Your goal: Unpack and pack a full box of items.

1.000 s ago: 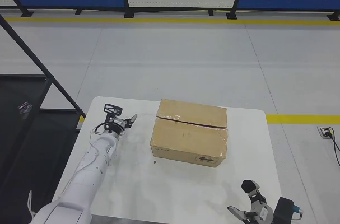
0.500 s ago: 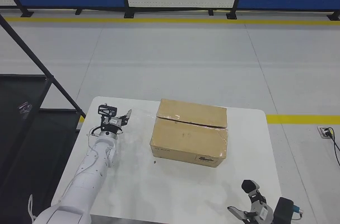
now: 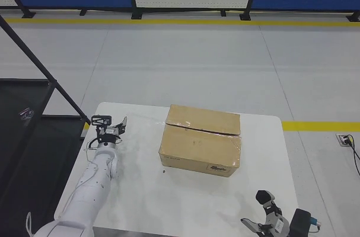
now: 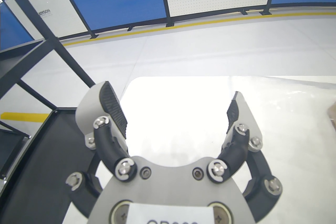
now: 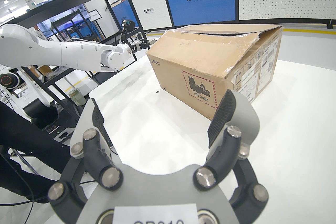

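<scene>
While the box (image 3: 200, 141) rests at the middle of the surface (image 3: 185, 195), I see the left pincer (image 3: 111, 120) wide and empty by the far left corner, the right pincer (image 5: 162, 100) likewise at the near edge.

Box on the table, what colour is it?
The box is plain brown, best seen in the right wrist view.

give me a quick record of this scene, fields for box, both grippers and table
box: cardboard box, top flaps folded down, seam between them slightly gapped
box place: middle of the white table, toward its far side
left gripper: left gripper open, empty, over the table's far left corner, apart from the box
right gripper: right gripper open, empty, at the table's near right edge, apart from the box
items unpacked: none on the table
</scene>
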Tool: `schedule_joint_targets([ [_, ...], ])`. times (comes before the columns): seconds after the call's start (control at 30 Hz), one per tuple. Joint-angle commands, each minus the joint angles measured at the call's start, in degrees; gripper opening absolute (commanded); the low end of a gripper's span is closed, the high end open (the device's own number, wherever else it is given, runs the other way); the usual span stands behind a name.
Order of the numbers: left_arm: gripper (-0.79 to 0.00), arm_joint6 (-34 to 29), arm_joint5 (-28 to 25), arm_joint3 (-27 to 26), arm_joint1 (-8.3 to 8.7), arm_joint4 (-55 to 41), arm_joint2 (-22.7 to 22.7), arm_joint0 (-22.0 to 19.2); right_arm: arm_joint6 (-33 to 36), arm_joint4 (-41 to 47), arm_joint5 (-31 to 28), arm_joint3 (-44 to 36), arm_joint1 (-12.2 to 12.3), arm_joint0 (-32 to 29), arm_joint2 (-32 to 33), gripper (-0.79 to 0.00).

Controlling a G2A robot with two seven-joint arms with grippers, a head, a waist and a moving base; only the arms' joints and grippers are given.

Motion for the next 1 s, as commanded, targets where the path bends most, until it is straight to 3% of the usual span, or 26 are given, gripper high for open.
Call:
schedule_joint_targets([
  [0.0,0.0,-0.2,0.4,0.0,0.14,-0.7,-0.4,0.3,0.0,0.0,0.0,0.0,0.0,0.0,0.0,0.0],
  [0.23,0.0,-2.2,0.3,0.0,0.62,-3.8,-2.0,1.3,0.0,0.0,0.0,0.0,0.0,0.0,0.0,0.0],
  [0.43,0.0,-1.9,-4.8,-1.1,0.78,-3.1,-1.4,2.4,0.0,0.0,0.0,0.0,0.0,0.0,0.0,0.0],
  [0.73,0.0,-1.9,-4.8,-1.1,0.78,-3.1,-1.4,2.4,0.0,0.0,0.0,0.0,0.0,0.0,0.0,0.0],
  [0.97,0.0,-8.0,4.0,-4.8,0.93,-3.7,-2.0,4.7,0.0,0.0,0.0,0.0,0.0,0.0,0.0,0.0],
])
